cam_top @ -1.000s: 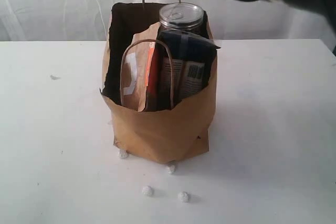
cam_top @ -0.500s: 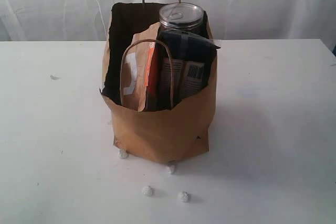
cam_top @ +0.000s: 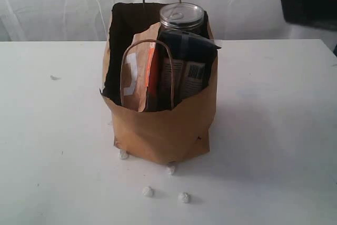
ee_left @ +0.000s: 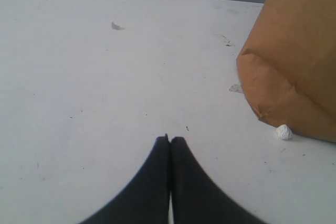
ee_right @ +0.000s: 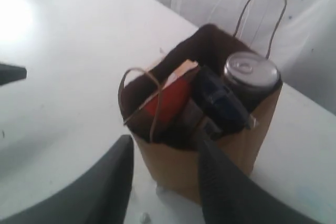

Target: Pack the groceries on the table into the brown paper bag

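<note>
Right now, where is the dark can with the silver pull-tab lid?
In the exterior view the dark can stands upright inside the brown paper bag, at its rear right, directly behind the dark-blue packet.

The bag on the table holds pouch left, packet right, can behind.

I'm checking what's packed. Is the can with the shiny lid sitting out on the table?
No, the dark can stands inside the brown paper bag, silver lid showing on top.
</note>
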`<state>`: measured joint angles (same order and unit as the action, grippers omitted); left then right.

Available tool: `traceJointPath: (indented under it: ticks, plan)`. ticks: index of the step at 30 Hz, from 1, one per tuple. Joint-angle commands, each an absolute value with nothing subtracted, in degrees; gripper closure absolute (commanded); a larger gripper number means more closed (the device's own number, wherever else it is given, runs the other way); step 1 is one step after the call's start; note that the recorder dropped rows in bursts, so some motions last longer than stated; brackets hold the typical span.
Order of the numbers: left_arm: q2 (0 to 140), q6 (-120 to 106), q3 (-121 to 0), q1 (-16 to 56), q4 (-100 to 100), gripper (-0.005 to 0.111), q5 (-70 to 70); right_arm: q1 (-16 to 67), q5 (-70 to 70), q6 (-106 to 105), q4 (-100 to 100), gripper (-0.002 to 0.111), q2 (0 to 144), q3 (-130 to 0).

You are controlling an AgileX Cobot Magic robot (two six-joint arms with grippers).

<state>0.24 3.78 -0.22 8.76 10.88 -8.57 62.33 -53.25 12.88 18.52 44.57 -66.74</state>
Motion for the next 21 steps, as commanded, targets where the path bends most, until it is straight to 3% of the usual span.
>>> traceJointPath:
  ticks: [1, 16, 21]
  plan:
    - [0.0, 4.0, 0.0, 8.7, 11.2, 0.107, -8.5, 62.2, -59.3, 10.5, 16.0, 0.07, 44.1, -63.2]
    - [0.0, 4.0, 0.0, 8.7, 11.2, 0.107, -8.5, 62.2, -53.0, 19.1, 9.1, 0.07, 45.0, -41.3]
    - [0.0, 4.0, 0.0, 8.7, 11.2, 0.107, -8.5, 62.2, -39.0, 27.5, 10.5, 0.07, 50.4, -34.0]
